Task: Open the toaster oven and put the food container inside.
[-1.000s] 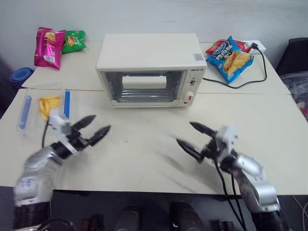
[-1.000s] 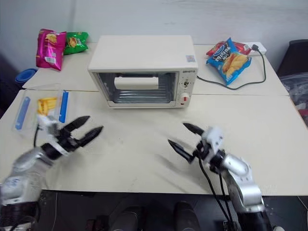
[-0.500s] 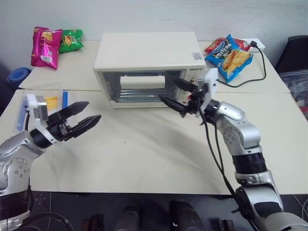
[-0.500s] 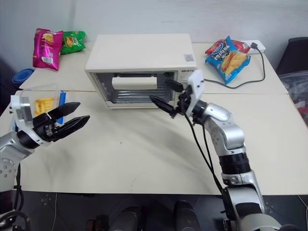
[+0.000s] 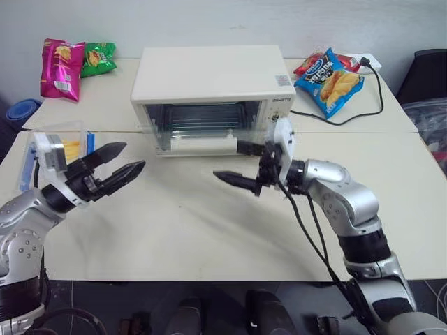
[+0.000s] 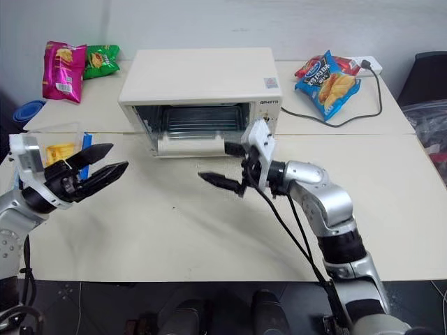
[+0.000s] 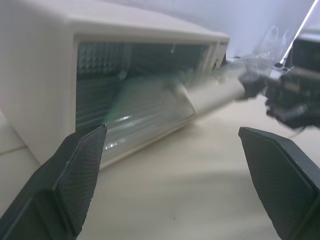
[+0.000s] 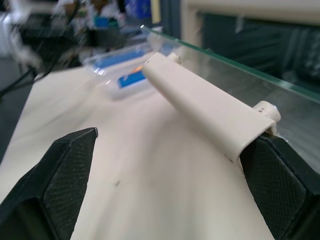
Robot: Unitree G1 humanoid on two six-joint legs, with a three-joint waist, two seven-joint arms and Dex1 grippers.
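On the cream table (image 5: 209, 230), the toaster oven (image 5: 209, 77) stands door partly lowered. Both the right gripper (image 5: 241, 166) and left gripper (image 5: 115, 164) are spread and empty. The right one, beside the handle (image 5: 202, 145), could knock the door.

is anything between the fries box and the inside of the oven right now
The oven door is only partly swung down, so its glass still slants in front of the mouth. The right gripper hangs open at the door handle, in front of the opening. The box sits apart by the left gripper.

Snack bags (image 5: 330, 82) and cable (image 5: 363, 105) on table (image 5: 209, 230)
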